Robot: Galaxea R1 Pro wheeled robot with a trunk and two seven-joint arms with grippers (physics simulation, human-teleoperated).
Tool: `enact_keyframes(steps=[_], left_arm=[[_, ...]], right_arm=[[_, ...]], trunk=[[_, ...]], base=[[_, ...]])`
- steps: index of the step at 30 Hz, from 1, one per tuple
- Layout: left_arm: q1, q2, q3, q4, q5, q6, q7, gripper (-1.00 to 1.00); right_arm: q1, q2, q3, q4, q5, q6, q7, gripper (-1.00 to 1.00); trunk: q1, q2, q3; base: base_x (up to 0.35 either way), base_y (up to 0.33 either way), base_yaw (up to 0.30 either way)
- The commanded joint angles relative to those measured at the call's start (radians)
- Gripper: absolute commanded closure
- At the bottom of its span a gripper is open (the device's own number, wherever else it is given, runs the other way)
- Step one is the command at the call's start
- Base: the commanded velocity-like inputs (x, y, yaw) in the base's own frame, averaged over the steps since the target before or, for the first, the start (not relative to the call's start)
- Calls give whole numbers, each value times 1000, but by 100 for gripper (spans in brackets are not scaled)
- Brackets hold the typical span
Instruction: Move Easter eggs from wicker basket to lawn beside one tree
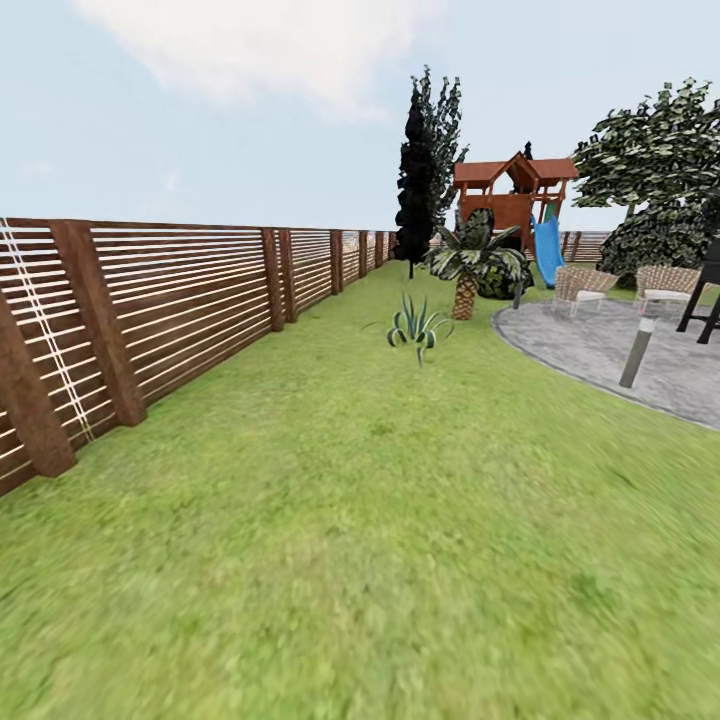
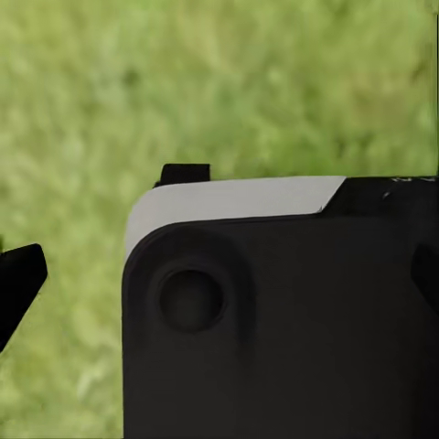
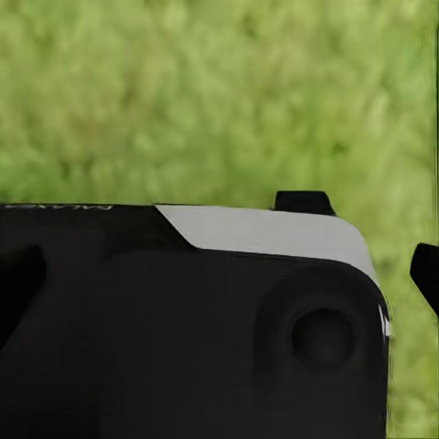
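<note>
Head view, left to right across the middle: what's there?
Fence → agave → palm → slide → wicker chairs → bollard light, all on or around the lawn.

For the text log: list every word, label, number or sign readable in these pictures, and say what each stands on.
None can be read.
Left wrist view: faint pale marks on the black robot body near its upper edge, too blurred to read.
Right wrist view: a faint strip of lettering on the same black body, too small and blurred to read.
Head view: the fence, playset and lawn carry no text.
</note>
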Motion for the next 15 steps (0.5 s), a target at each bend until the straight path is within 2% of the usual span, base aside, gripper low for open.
enact_keyframes(steps=[1,7,15], left_arm=[[0,0,0,-13,0,-1,1,-100],[0,0,1,-109,-3,-1,3,-100],[-8,3,0,-295,-12,-1,4,-100]], right_arm=[[0,0,0,-12,0,-4,-1,-100],[0,0,0,-95,0,-3,-1,-100],[-3,-3,-1,-225,0,-3,-2,-100]], trunk=[[1,0,-1],[1,0,-1],[1,0,-1]], base=[[330,72,0],[332,36,0],[335,0,0]])
